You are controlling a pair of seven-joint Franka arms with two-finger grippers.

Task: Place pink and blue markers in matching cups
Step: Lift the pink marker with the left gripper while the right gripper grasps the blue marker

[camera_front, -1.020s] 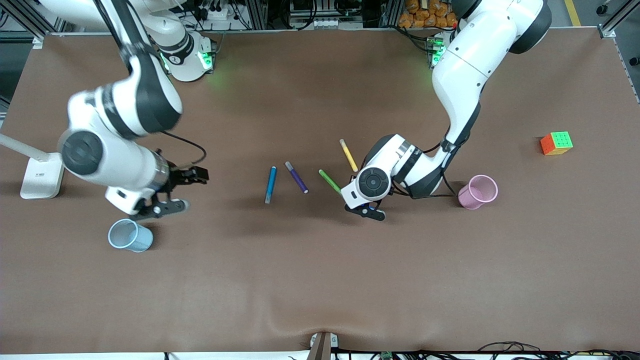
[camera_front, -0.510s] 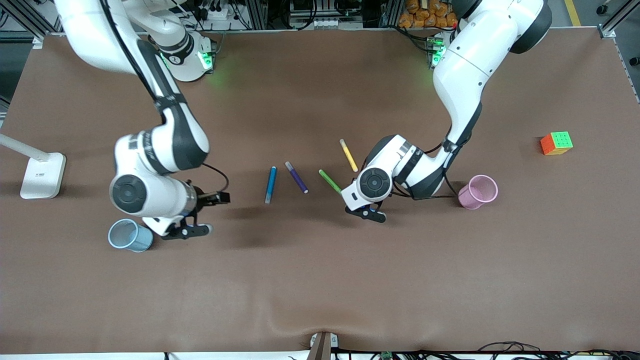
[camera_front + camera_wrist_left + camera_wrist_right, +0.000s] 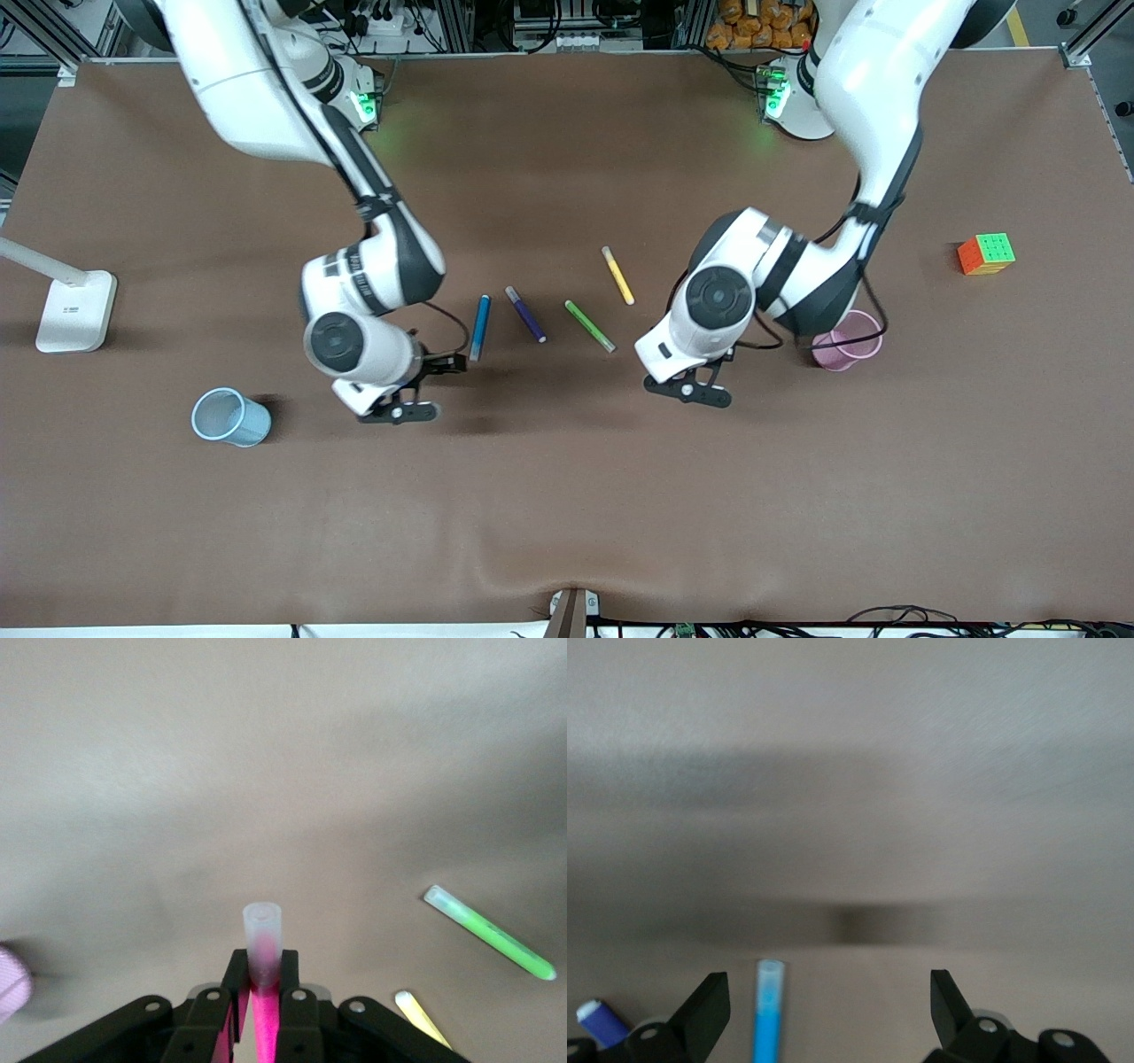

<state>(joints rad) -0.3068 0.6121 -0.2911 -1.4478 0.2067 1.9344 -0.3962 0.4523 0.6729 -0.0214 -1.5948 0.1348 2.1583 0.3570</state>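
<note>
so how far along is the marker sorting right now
Nothing is in a cup yet. The left gripper is shut on the magenta-pink marker, over bare table beside the pale pink plastic cup. The right gripper is open over the slim blue marker, which lies on the brown table. Left to do: drop pink in, then carry blue to the pale blue plastic cup.

Two white arms with glossy shells, dark grey-black bands at joints, round dark caps on wrist housings. Thin black cables loop near each wrist. Bases glow green. Left gripper [image 3: 260, 1028] and right gripper [image 3: 824, 1010]: matte black fingers, silver screws on the mounts.
</note>
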